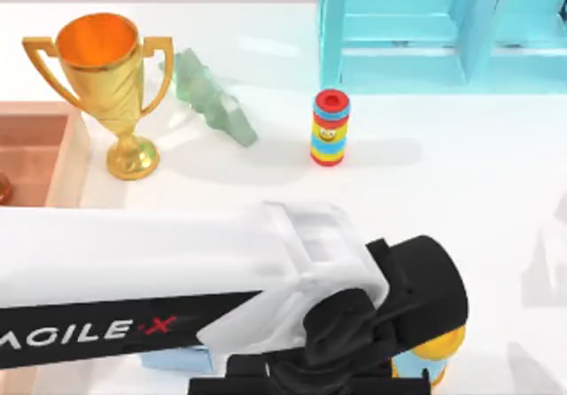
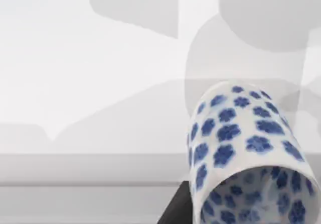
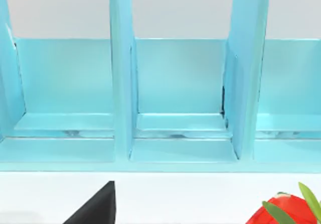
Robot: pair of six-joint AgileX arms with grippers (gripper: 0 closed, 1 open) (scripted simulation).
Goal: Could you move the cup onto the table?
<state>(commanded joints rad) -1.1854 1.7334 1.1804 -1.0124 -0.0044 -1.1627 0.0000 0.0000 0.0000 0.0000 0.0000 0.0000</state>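
Blue-flowered porcelain crowds the lower right of the left wrist view: the cup sits right up against that camera, its rounded closed end pointing away toward the upper part of the frame and its open mouth at the bottom edge, so its long axis runs along the gripper's line of sight. A dark finger shows just beside the cup at the bottom edge, apparently touching its wall, so I judge the left gripper to be clasped around the cup, though the second finger is hidden.

From above, the left arm's white forearm sweeps in from the left edge across the lower half of the frame, and its black wrist ends at the lower right centre, with something yellow-orange and pale blue peeking out beneath it. The cup hangs directly under that gripper, and the table lies just beneath; whether the cup's base touches the surface I cannot tell. The coming move turns on that vertical gap: lower, then let go.

Further out in the top view stand a gold trophy at upper left, a pale green figure beside it, a striped stacking toy at centre, a wooden tray at the left edge, and the turquoise shelf unit at upper right.

The right arm faces the shelf, parked; one dark fingertip shows, but I cannot tell its gripper's state.
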